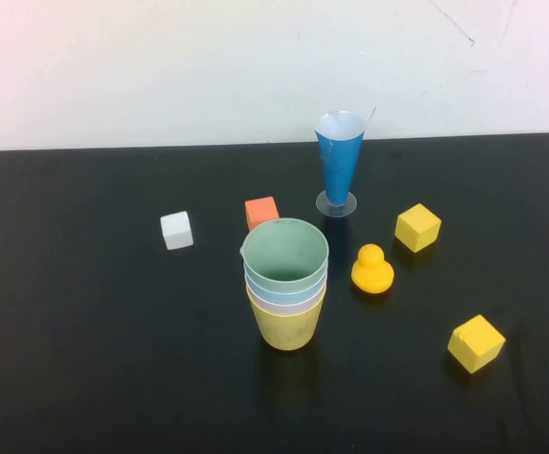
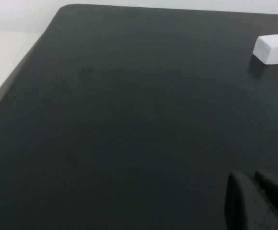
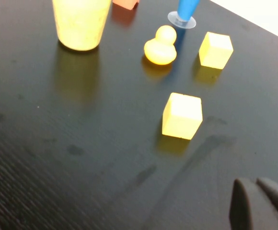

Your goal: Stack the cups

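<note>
The yellow cup [image 1: 287,324] carries the whole nested stack (blue, pink, green cup [image 1: 285,251] uppermost) mid-table beside the duck [image 1: 372,270], while the left gripper [image 2: 256,201] and right gripper [image 3: 260,203] hang back, fingers together; any careless sweep could topple it.

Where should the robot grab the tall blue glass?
Best around the middle of the blue glass, coming from the right side. It stands upright, narrows toward its small clear foot, and looks tippy. The duck and cup stack crowd the front. Both hands, left and right, are shut and far back.
</note>
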`<state>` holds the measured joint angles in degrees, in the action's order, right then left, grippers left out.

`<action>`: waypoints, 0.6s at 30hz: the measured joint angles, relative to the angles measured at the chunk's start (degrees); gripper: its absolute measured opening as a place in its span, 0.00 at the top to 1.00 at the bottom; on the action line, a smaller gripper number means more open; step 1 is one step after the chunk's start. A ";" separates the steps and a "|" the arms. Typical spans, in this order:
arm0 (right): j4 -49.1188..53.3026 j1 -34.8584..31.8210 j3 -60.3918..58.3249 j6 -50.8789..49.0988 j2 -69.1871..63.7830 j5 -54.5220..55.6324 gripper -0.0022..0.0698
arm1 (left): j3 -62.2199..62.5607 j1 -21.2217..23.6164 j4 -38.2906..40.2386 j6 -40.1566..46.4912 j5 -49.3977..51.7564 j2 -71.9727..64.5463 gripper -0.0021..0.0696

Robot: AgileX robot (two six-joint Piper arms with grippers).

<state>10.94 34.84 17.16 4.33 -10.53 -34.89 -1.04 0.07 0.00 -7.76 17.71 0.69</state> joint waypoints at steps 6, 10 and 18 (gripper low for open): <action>0.00 0.00 0.00 0.00 0.00 0.00 0.97 | 0.00 0.00 0.44 2.89 0.00 0.00 0.97; 0.00 0.00 0.00 0.00 0.00 0.00 0.97 | 0.00 0.00 0.44 4.04 0.00 0.00 0.97; 0.00 0.00 0.00 0.00 0.00 0.00 0.97 | 0.00 0.00 0.44 4.26 0.00 0.00 0.97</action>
<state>10.94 34.84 17.16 4.33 -10.53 -34.89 -1.04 0.07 0.44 -3.50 17.71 0.69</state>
